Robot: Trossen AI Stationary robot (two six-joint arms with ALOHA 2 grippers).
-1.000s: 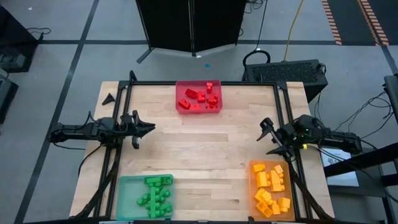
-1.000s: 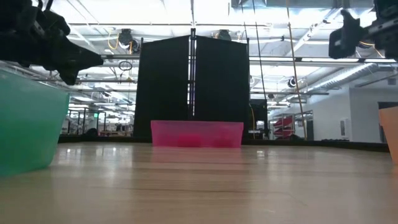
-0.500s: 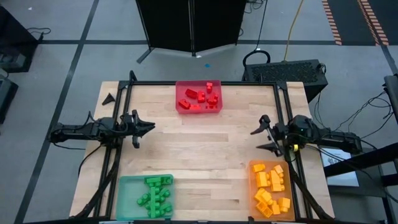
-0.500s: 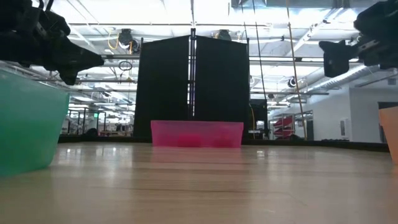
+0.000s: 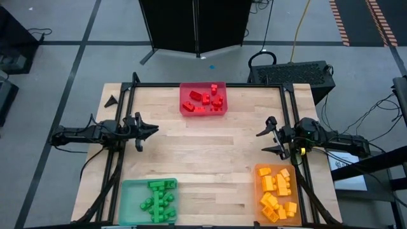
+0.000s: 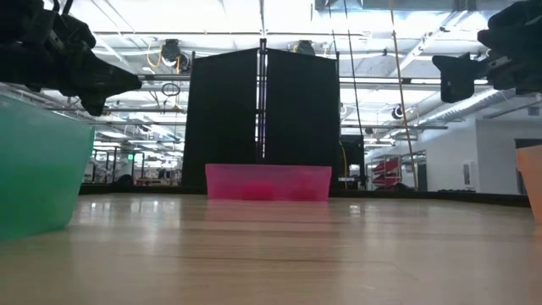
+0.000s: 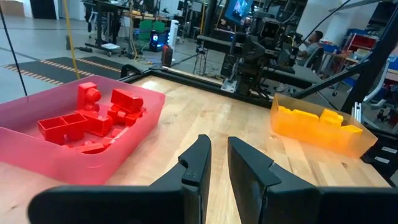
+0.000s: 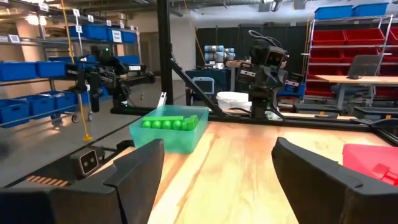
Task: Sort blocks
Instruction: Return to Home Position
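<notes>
Red blocks (image 5: pixel 203 98) lie in a red tray (image 5: pixel 183 108) at the table's far edge. Green blocks (image 5: pixel 159 202) fill a green tray (image 5: pixel 130 197) at the near left, and orange blocks (image 5: pixel 278 194) fill an orange tray (image 5: pixel 259 191) at the near right. My left gripper (image 5: pixel 152 130) hovers level at the left side, shut, with only a narrow slit between its fingers (image 7: pixel 199 165). At the right side my right gripper (image 5: pixel 264 142) hovers level above the orange tray's far end, open wide (image 8: pixel 217 155), with nothing between its fingers.
Bare wood (image 5: pixel 203 152) spans the table's middle between the three trays. Black frame rails (image 5: pixel 127 114) run along the left and right sides. A black panel (image 5: pixel 194 25) stands beyond the far edge.
My right gripper has swung its fingers round toward the table's left edge and dipped a little, staying open. For the last half second it has kept still.
</notes>
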